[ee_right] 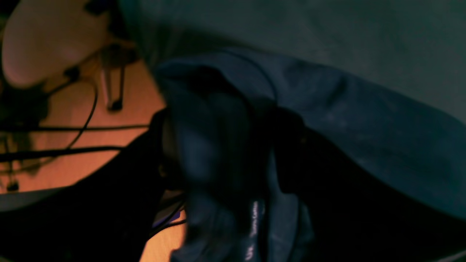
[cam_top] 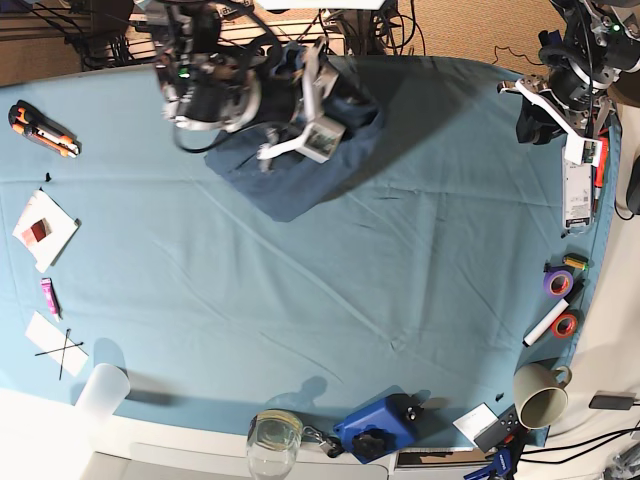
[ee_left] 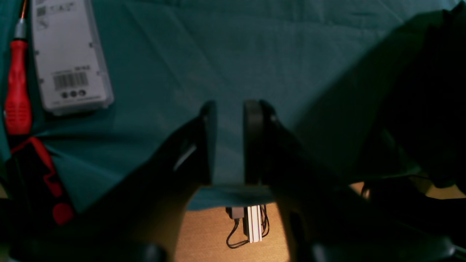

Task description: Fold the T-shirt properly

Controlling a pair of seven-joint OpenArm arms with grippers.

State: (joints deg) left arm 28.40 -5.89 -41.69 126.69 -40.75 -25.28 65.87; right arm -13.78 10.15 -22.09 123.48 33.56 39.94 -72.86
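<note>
Your T-shirt (cam_top: 300, 165) lies bunched at the far table edge under the right gripper (cam_top: 300, 135), whose jaws I cannot tell are released or grasping (cloth drapes over them), left gripper (ee_left: 230, 142) part-open on nothing: folding mostly ahead.

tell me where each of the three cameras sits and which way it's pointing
Left wrist: sits behind the left gripper, looks down at the table's edge over the tablecloth, red screwdriver and grey case; both dark fingers show, empty gap between.
Right wrist: sits on the right arm, pressed close to bunched T-shirt; dark gripper parts, blurred.
Base: overhead, looking straight down at the whole table; both arms along the top edge, right gripper over the shirt.
Shared: right wrist and base both show the T-shirt.
</note>
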